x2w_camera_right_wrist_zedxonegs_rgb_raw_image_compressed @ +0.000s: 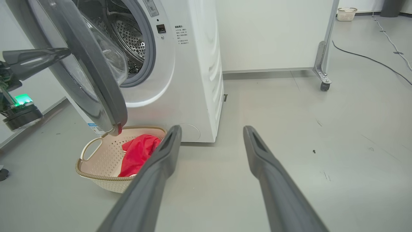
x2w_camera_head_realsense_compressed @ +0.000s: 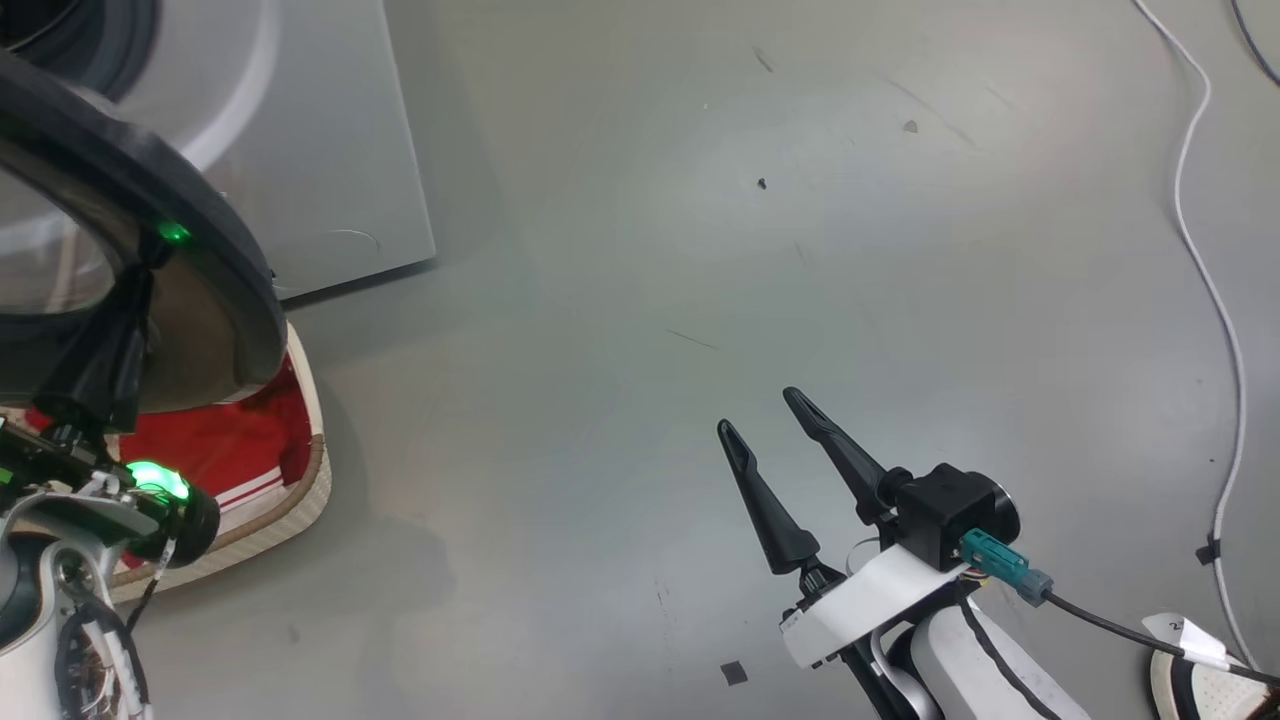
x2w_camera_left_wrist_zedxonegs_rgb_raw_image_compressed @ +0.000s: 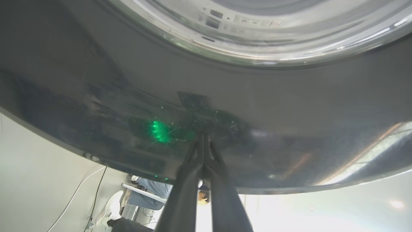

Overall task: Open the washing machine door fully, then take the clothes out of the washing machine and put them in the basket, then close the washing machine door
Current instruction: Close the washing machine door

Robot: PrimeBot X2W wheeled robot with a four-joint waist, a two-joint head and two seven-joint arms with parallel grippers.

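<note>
- Right tool (x2w_camera_head_realsense_compressed: 758, 412): fingers spread wide with nothing between them, over bare floor (x2w_camera_head_realsense_compressed: 700, 250), well apart from the machine. Its own wrist view looks out between both fingers at grey floor.
- Left tool (x2w_camera_left_wrist_zedxonegs_rgb_raw_image_compressed: 203, 141): fingers pressed together, tips against the glossy black ring of the washing machine door (x2w_camera_left_wrist_zedxonegs_rgb_raw_image_compressed: 289, 112).
- Left wrist view gives that contact close up, with a green glow (x2w_camera_left_wrist_zedxonegs_rgb_raw_image_compressed: 159, 131) reflected just beside the tips. Right wrist view gives it from the side: the tool lies on the door's outer face, near mid-height.
- Door: partly open, swung out from the front, glass bowl facing the opening, lower edge above the back rim of the basket (x2w_camera_right_wrist_zedxonegs_rgb_raw_image_compressed: 106, 154).
- Basket: on the floor just before the machine, beneath the door.
- Clothes (x2w_camera_right_wrist_zedxonegs_rgb_raw_image_compressed: 138, 154): in the basket, a red heap in the right wrist view. Head view adds a white panel and striped trim, with the door's ring covering part of the heap.
- Washing machine (x2w_camera_right_wrist_zedxonegs_rgb_raw_image_compressed: 199, 80): head view looks down on its white front. Right wrist view looks in past the grey gasket to the drum (x2w_camera_right_wrist_zedxonegs_rgb_raw_image_compressed: 128, 35); the part seen is bare perforated steel.
- Farther off, right wrist view: wheeled partition (x2w_camera_right_wrist_zedxonegs_rgb_raw_image_compressed: 323, 85) and a second basket (x2w_camera_right_wrist_zedxonegs_rgb_raw_image_compressed: 346, 13) by the far wall.
- Head view: white cable (x2w_camera_head_realsense_compressed: 1215, 300) along the floor.
- Left wrist view, under the door's edge: a person's legs (x2w_camera_left_wrist_zedxonegs_rgb_raw_image_compressed: 151, 191) in jeans.
</note>
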